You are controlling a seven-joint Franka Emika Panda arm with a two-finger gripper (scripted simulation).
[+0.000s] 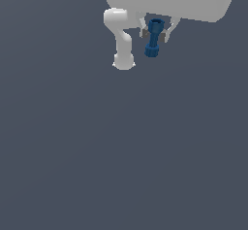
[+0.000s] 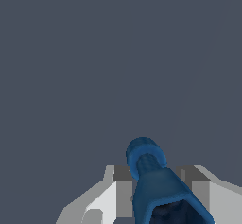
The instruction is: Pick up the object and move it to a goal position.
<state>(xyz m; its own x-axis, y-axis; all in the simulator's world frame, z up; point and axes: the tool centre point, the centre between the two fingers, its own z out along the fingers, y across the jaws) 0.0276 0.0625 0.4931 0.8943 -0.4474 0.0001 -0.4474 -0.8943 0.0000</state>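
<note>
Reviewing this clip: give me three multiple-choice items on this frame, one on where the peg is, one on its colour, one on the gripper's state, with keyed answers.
1. Where is the peg?
A. Between the gripper's fingers
B. Lying apart from the gripper on the floor
C. Resting on top of the arm

2. What colour is the peg?
A. Red
B. Dark blue
C. Yellow

3. What is the gripper's state?
A. Wide open with nothing in it
B. Out of view
C. Shut on the peg

Answers:
1. A: in the exterior view the peg sits with its hollow-topped end between the fingers of the gripper.
2. B: both views show it dark blue against the grey ground.
3. C: in the wrist view the fingers flank the peg on both sides.
</note>
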